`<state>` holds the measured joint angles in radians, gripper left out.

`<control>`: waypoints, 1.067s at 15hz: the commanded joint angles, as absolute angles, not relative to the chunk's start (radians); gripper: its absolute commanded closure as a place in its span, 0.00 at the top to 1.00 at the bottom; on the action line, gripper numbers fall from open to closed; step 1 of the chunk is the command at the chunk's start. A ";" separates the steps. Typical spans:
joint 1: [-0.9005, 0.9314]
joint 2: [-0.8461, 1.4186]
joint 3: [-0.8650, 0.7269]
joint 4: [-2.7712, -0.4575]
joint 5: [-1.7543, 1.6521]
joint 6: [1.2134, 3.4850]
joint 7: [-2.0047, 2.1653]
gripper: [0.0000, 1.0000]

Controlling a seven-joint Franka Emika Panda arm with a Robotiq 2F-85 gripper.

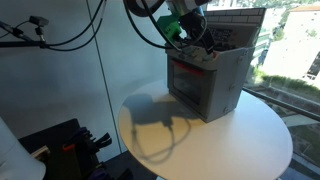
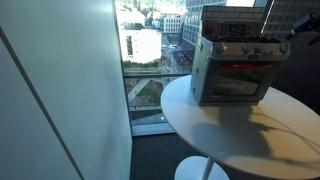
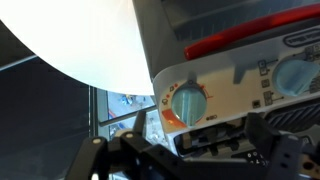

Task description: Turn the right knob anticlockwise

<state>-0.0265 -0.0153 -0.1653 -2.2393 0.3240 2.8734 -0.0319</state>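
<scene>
Oven [image 2: 232, 65] stood on the white desk [image 2: 250, 140], contents indiscernible; claw [image 3: 196, 140] hung before a knob [image 3: 187, 103], fully open.

Round white table [image 2: 222, 126]; toy oven [image 2: 232, 66] standing on it.

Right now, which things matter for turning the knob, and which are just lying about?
Job:
- grey box-shaped toy oven
- pale blue round knob on its panel
- black gripper, open, close to that knob

Lying about:
- white round table under the oven
- black hanging cables
</scene>
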 commanded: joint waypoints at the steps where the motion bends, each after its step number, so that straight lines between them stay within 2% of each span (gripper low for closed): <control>1: -0.057 -0.101 -0.141 -2.261 0.293 2.718 0.025 1.00; 16: -0.097 -0.314 -0.134 -2.200 0.210 1.938 0.124 1.00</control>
